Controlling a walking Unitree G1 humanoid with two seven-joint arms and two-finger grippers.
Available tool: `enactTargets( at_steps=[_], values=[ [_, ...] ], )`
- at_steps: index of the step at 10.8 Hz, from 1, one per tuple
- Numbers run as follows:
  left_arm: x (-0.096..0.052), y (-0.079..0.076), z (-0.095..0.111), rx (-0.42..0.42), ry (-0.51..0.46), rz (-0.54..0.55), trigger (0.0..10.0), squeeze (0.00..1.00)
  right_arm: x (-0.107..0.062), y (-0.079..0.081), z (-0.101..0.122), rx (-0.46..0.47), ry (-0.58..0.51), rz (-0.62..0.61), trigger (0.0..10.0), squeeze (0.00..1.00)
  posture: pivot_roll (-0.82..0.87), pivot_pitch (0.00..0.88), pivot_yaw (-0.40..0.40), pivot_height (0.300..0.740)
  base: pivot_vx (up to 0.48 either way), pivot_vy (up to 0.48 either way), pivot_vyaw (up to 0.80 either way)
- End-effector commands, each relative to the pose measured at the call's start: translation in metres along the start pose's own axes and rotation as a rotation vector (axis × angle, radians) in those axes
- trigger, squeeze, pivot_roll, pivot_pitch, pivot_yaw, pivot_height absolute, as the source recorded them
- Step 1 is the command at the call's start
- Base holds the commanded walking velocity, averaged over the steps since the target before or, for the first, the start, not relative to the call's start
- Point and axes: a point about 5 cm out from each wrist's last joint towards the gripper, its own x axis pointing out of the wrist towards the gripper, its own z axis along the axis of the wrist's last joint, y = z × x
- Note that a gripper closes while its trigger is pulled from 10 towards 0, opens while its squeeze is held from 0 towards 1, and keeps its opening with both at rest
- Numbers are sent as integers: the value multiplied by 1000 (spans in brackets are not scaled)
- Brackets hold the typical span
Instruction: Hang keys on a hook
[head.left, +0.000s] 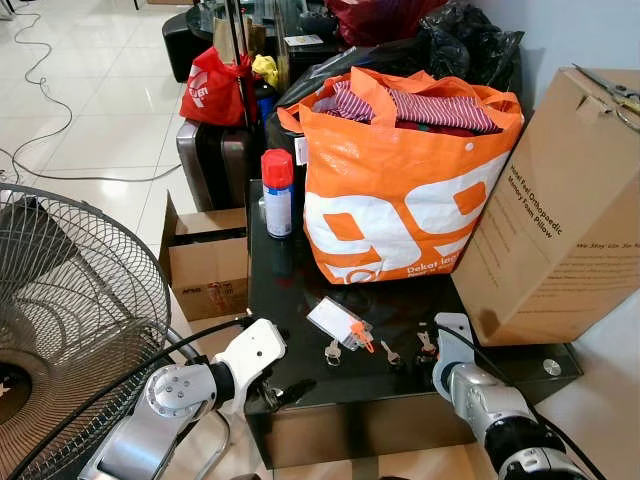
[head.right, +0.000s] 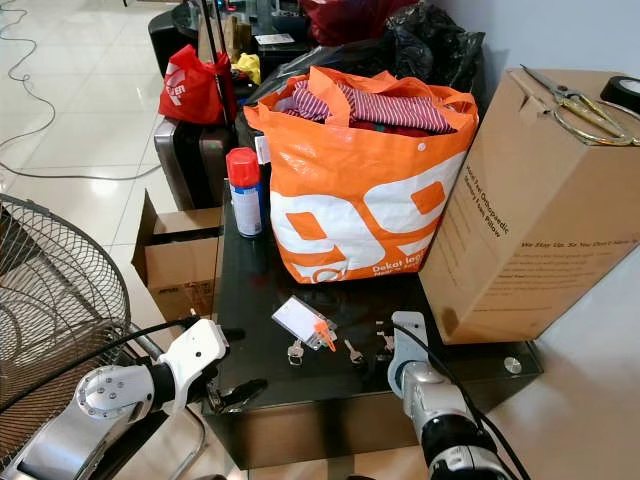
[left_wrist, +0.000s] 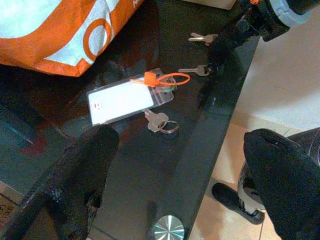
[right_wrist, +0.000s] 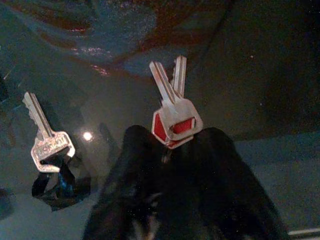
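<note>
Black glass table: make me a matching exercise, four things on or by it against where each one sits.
Things:
1. spray can
2. orange bag
3. red-headed keys
4. card tag

Places:
A. pinched in the right gripper
B. middle of the black glass table
C. lying flat near the front edge
D. standing left of the bag

Pairs: 1-D, 2-B, 3-A, 4-C

two silver keys with a red-trimmed head (right_wrist: 172, 117) sit pinched in the right end effector (right_wrist: 172, 145), blades fanned toward 12 o'clock over the black glass surface (head.left: 300, 300). a lone silver key (right_wrist: 46, 140) lies flat beside them, toward 9 o'clock.
</note>
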Motion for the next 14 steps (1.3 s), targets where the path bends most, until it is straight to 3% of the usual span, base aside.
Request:
enactTargets(
  at_steps=[1, 6, 9, 12, 14],
  values=[
    [0, 1, 1, 18, 2, -6, 10000, 0, 0, -7, -5, 15, 22, -27, 0, 0, -27, 34, -20, 740, 0, 0, 0],
    [2, 1, 0, 19, -1, -7, 10000, 0, 2, -7, -6, 15, 26, -20, 0, 0, -25, 28, -19, 740, 0, 0, 0],
    [2, 3, 0, 0, -11, 19, 10000, 0, 1, -8, 0, 47, -26, -6, 0, 0, -26, 6, -16, 740, 0, 0, 0],
    [-1, 13, 14, -127, -99, 137, 10000, 0, -12, -2, 17, 89, -247, 149, 0, 0, -20, 0, -6, 740, 0, 0, 0],
    [-3, 22, 26, -128, -189, 270, 10000, 0, -27, -4, 24, 125, -368, 206, 0, 0, -23, 0, 8, 740, 0, 0, 0]
  ],
)
